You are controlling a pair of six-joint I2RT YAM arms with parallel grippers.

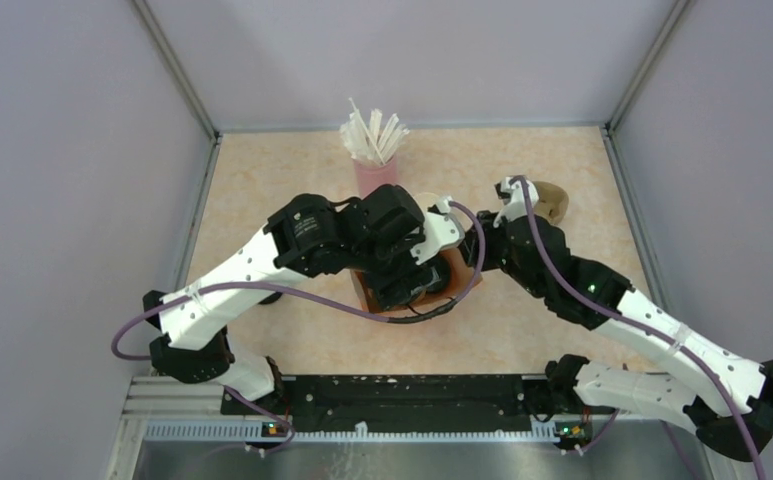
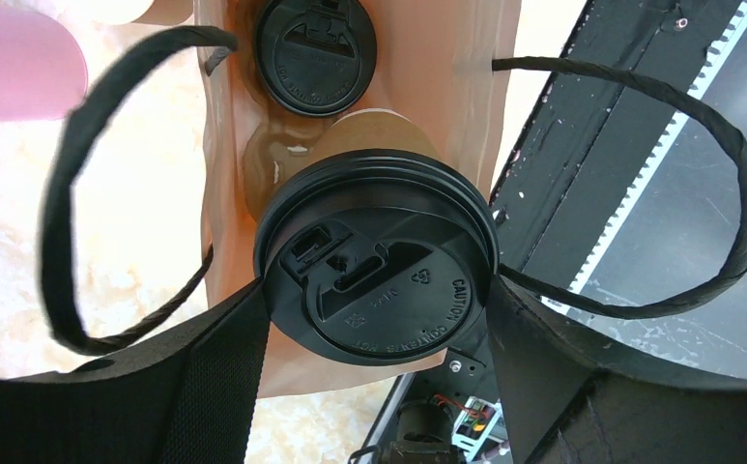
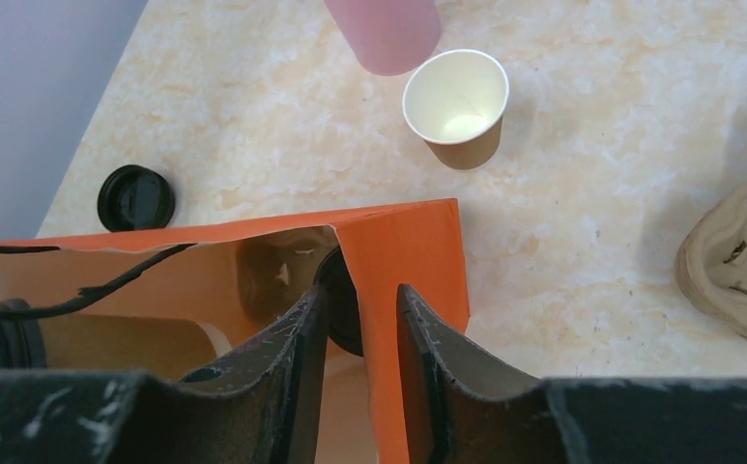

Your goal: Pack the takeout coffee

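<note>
- Small brown paper cup with round black plastic lid (image 2: 379, 261): sits at the mouth of the bag between the two handles, lid facing the left wrist camera. Whether its base reaches the bag's bottom cannot be told.
- Left pincer (image 2: 379, 319): clamped on that cup, one black finger (image 2: 224, 377) against each side of the lid's rim.
- Second lidded brown paper cup (image 2: 316, 53): inside the bag, deeper than the held cup and just beside it.
- Orange paper bag with tan inside (image 3: 417, 251): upright at the middle of the desk, mouth open, under the left arm's wrist.
- Black twisted-cord handles (image 2: 60, 193): two loops, one arching out on each side of the held cup.
- Right pincer (image 3: 361, 329): jaws a little apart, straddling the bag's right-hand wall, one finger inside and one outside. A gap shows on the inner side, with a black lid visible through it.
- Open brown paper cup with white inside (image 3: 456, 106): no lid, upright on the desk beyond the bag, just beside the pink cup.
- Loose round black plastic lid (image 3: 135, 198): flat on the desk, off to the left of the bag.
- Pink cup of white straws (image 1: 372, 150): upright towards the back of the desk.
- Tan moulded-pulp cup carrier (image 3: 736, 261): on the desk, well apart from the bag.
- Beige marbled desk (image 3: 591, 145): carries all of the above.
</note>
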